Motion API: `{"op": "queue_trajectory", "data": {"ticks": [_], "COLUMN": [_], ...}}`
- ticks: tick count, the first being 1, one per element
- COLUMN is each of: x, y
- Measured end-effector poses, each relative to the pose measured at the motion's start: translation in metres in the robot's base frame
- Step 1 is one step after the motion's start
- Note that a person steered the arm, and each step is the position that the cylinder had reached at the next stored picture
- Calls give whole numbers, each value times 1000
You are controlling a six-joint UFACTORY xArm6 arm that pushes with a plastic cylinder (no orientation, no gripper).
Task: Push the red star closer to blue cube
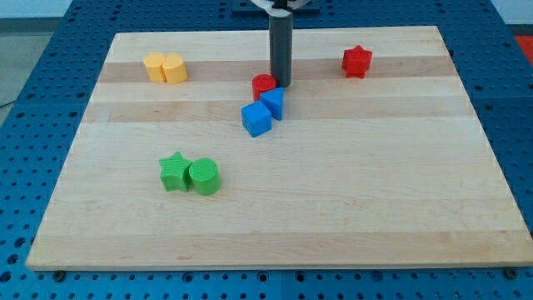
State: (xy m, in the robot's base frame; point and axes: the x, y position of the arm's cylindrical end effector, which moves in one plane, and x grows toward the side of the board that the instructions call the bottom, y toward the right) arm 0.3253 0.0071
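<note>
Your tip [281,86] has no jaws; it rests beside a red block [263,85] touching the blue cubes [272,103]. The red star [356,62] sits well apart, upper right. Pushing here displaces the wrong red piece.

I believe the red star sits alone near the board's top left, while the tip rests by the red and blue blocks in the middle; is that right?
Not quite: the red star sits alone near the board's top right, not top left, as the camera view shows. The two yellow blocks occupy the top left. The rest holds: my tip rests by the red block and the blue blocks in the middle.
</note>
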Motion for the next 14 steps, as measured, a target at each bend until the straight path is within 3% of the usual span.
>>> {"op": "queue_trajectory", "data": {"ticks": [1,4,5,6,8,10,12,14], "x": [-18,-8,-40,-47,-35,-30,-6,-45], "y": [4,198,183,119,-9,-70,-102,-99]}}
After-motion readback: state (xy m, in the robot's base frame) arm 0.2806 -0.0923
